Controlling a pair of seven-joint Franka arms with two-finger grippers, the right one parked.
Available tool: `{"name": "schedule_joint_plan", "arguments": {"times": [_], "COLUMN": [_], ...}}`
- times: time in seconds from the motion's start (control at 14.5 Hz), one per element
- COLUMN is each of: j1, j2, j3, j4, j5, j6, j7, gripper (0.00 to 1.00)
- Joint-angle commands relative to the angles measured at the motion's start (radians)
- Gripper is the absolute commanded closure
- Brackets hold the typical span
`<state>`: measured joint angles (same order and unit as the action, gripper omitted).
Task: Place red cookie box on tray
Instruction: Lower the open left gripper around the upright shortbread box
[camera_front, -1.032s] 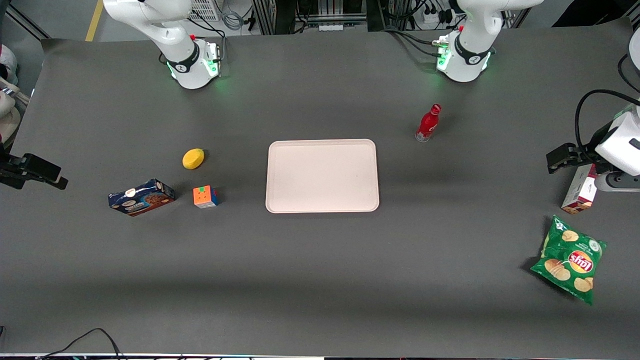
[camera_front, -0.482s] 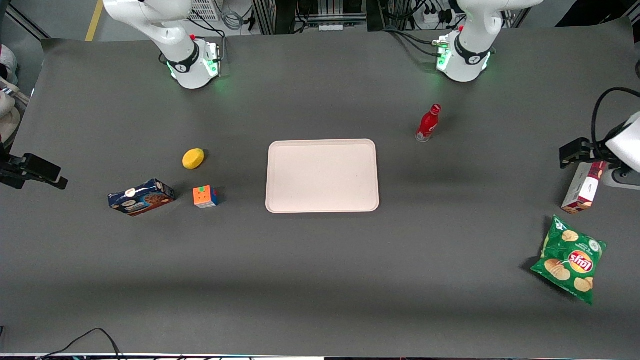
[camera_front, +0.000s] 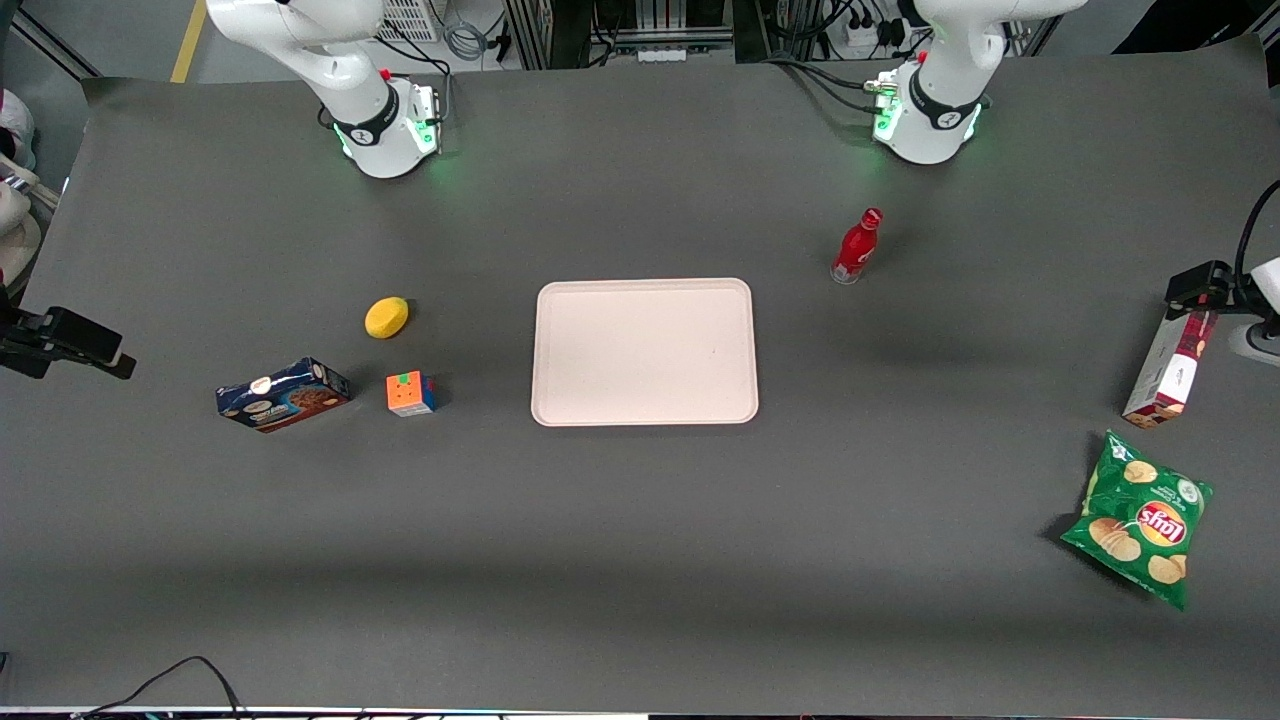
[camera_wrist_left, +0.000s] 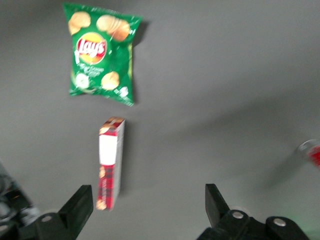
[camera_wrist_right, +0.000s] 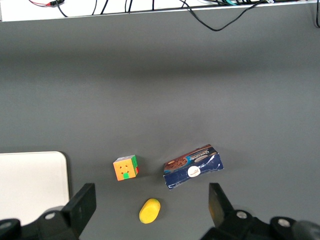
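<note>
The hand hung above the counter at the working arm's end, its two fingers spread wide apart and holding nothing. In the left wrist view the gap between the fingers framed the red cookie box, nearer the left finger. In the front view only a dark part of the hand showed at the picture's edge, over the box end farthest from the front camera.

The red cookie box lay flat on the counter, its long axis running roughly toward the front camera, white panel facing up. It was untouched by the hand.

The green chip bag lay near the box, nearer to the front camera, apart from it. The small red bottle stood upright, farther from the front camera, between the box and the tray.

The tray sat at the middle of the counter, well apart from the box.

Toward the parked arm's end lay a colour cube, a yellow lemon-like object and a dark-blue cookie box, each separate from the others.
</note>
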<state>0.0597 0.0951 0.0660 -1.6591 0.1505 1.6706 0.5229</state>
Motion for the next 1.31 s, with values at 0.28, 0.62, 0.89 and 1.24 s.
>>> {"name": "schedule_joint_plan", "arguments": {"times": [0.28,0.62,0.89,1.24], "j1": [0.031,0.069,0.071,0.074], "j2": [-0.069,-0.129,-0.137,-0.109], "j3": [0.008,0.08,0.248,0.345], "j4": [-0.188,-0.402,-0.542,-0.649], "j5": [0.063,0.087,0.078,-0.057], "j6": [0.112,0.312,0.521,0.679], "j7": [0.04,0.215,0.523,0.744], "gripper": [0.0,0.0,0.0,0.0]}}
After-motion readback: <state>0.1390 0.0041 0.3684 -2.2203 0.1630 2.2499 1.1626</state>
